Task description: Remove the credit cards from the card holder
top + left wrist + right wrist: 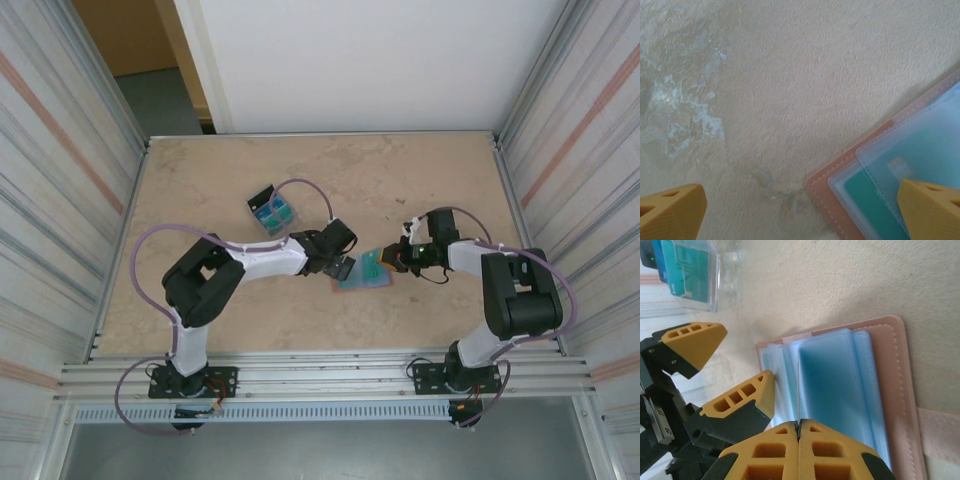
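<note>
Ok, status: card holder point(890, 385) lies open, inside up, flat on tabletop point(420, 180), roughly mid-table between the two arms. Pink stitched border, w/ a stack of clear blue-ish sleeves point(832, 390) fanned over it. One teal card point(867, 197) is visible inside a sleeve near the holder's corner, so not out yet.

L gripper point(802, 200) is spread wide and low at the holder's left corner. One finger is over bare tabletop, the other over the sleeve corner w/ the teal card. Contact there: can't tell. It holds nothing.

R gripper point(799, 432) sits at the holder's right side, fingertips pressed fully together right at the edge of the top sleeve. Whether a sleeve or card edge is pinched between them: can't tell from this angle.

Clear plastic box point(270, 212) w/ teal/blue cards inside sits farther back-left on the tabletop, apart from the holder.
</note>
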Controlling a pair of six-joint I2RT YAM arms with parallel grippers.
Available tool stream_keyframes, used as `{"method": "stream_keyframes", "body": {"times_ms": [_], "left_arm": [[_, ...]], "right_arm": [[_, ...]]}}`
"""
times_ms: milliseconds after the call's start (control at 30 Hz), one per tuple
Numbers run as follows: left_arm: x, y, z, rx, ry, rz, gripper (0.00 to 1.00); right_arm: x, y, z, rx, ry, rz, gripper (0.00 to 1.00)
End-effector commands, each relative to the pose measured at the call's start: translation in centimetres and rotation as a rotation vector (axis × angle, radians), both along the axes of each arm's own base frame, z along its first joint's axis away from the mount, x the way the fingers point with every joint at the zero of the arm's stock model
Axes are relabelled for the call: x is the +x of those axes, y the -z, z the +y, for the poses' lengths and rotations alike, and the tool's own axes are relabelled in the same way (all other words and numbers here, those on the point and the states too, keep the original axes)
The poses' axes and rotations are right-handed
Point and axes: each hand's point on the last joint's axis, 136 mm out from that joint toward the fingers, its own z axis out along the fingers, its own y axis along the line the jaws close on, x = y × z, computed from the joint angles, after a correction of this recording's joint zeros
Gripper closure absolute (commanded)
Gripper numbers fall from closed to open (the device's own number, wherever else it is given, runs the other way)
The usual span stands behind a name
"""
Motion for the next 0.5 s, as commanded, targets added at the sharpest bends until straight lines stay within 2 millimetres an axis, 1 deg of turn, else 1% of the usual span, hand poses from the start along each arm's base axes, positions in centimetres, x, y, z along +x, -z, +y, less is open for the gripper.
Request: {"method": "stream_keyframes", "body": {"times_ms": [0, 133, 333, 400, 467], "left_arm": [[-0.7, -1.7, 1.3, 0.008, -0.017, -0.002, 0.01], [-0.7, -4.3, 1.2, -0.055, -0.038, -0.039, 0.01], [-0.9, -8.4, 1.1, -0.206, -0.076, -0.09, 0.01], [-1.1, -9.6, 0.8, -0.295, -0.074, -0.087, 0.02], [-1.4, -11.1, 0.1, -0.422, -0.057, -0.075, 0.06]], "right_arm": [[-0.1, -1.2, -1.0, -0.078, -0.003, -0.046, 0.96], [-0.1, -2.8, -1.4, -0.1, 0.013, -0.103, 0.97], [0.0, -5.9, -1.4, -0.066, 0.047, -0.218, 0.98], [0.0, -7.1, -1.1, -0.037, 0.057, -0.259, 0.98], [0.1, -8.5, -0.5, 0.002, 0.061, -0.305, 0.98]]}}
